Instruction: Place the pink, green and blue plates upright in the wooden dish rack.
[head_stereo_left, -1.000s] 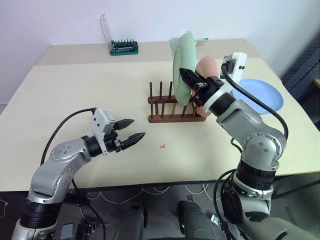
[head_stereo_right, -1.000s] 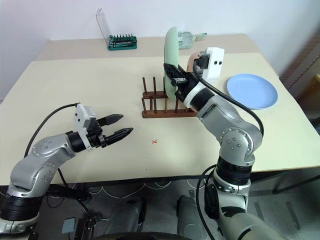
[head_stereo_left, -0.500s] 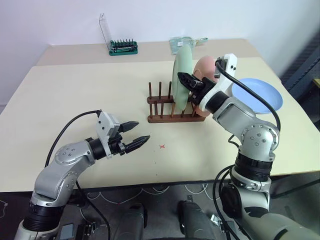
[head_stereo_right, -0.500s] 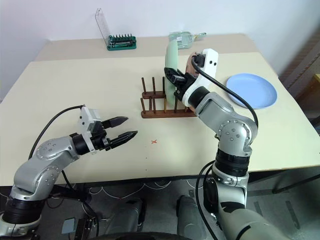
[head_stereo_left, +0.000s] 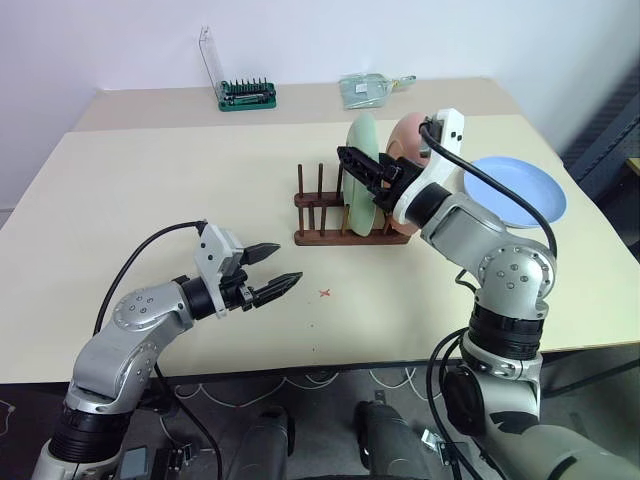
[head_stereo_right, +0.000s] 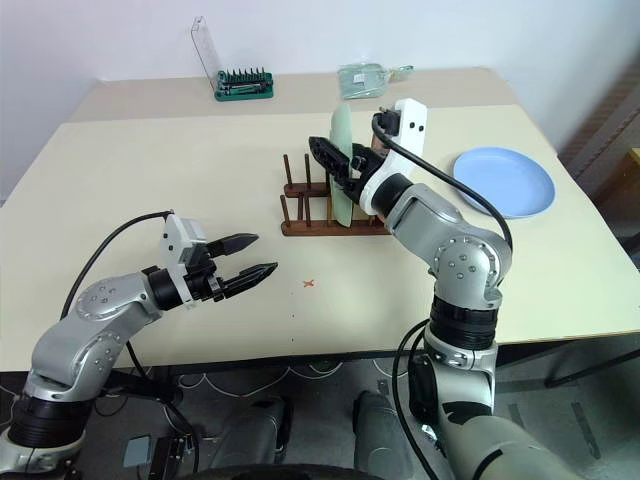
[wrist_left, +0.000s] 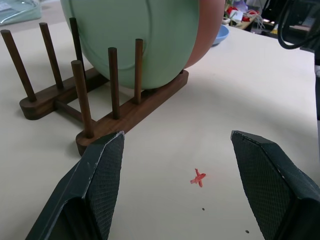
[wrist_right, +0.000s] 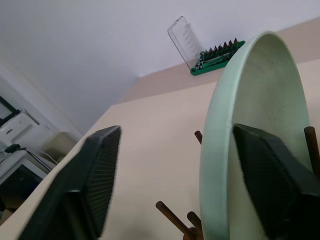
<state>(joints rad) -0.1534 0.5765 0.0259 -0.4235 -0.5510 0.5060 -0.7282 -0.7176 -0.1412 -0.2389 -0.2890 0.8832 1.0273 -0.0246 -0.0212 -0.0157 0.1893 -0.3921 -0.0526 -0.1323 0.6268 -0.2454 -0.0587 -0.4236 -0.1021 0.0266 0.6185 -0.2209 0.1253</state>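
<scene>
Racked upright in the small dark wooden peg rack (head_stereo_left: 345, 225): round pale green plate (head_stereo_left: 360, 172), round pink plate (head_stereo_left: 408, 145) behind. Outstanding: round blue plate (head_stereo_left: 520, 190), flat on the table. My right pincer (head_stereo_left: 362, 170) stood open astride the green rim, gripping nothing; left pincer (head_stereo_left: 270, 266) open, empty.

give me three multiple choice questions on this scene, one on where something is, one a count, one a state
1. Where is the blue plate?
A. flat on the table, right of the wooden dish rack
B. upright in the rack
C. held by the left pincer

2. How many plates stand in the rack?
A. none
B. two
C. three

3. How is the right pincer?
A. shut on the pink plate
B. shut on a peg
C. open, astride the green plate

Answers: 1 A, it lies flat beside the rack. 2 B, the green plate and the pink plate stand between the pegs. 3 C, the right wrist view shows its fingers spread either side of the rim.
</scene>
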